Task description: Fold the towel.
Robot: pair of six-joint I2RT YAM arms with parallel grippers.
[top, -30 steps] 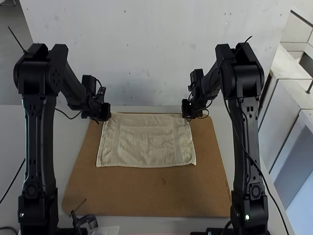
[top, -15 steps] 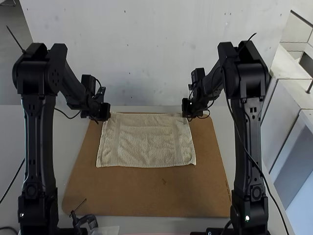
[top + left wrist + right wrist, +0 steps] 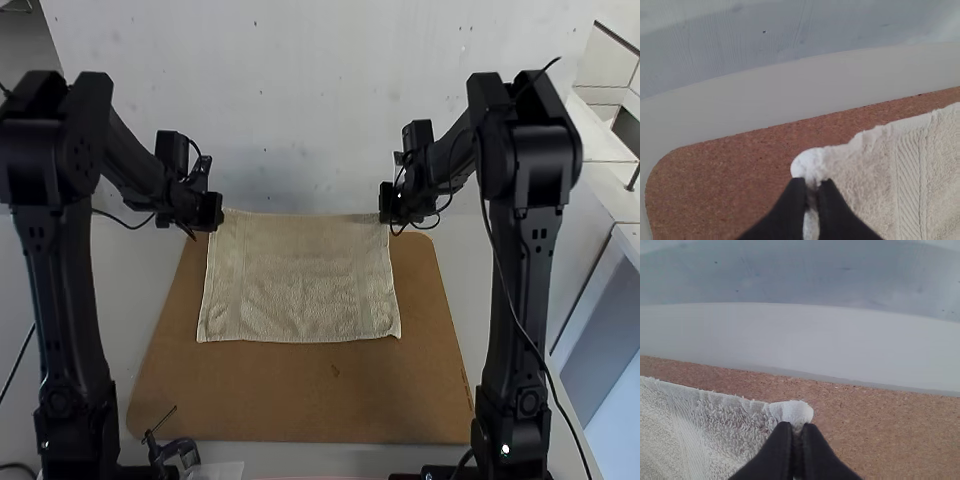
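The cream towel (image 3: 300, 285) is spread out, its near edge on the brown board and its far edge raised between the two grippers. At its far left corner is my left gripper (image 3: 218, 212); at its far right corner, my right gripper (image 3: 384, 208). In the left wrist view the left gripper (image 3: 812, 187) is shut on a corner of the towel (image 3: 875, 170). The right wrist view has the right gripper (image 3: 796, 432) pinching the other corner of the towel (image 3: 715, 430).
The brown board (image 3: 330, 400) lies under the towel on a light table, and its near part extends toward the arm bases. A pale wall (image 3: 320, 110) rises behind the table. A small black clamp (image 3: 175, 452) sits at the near left edge.
Both grippers have risen and moved slightly apart, lifting the towel's far edge and drawing it taut. The near edge has stayed in place.
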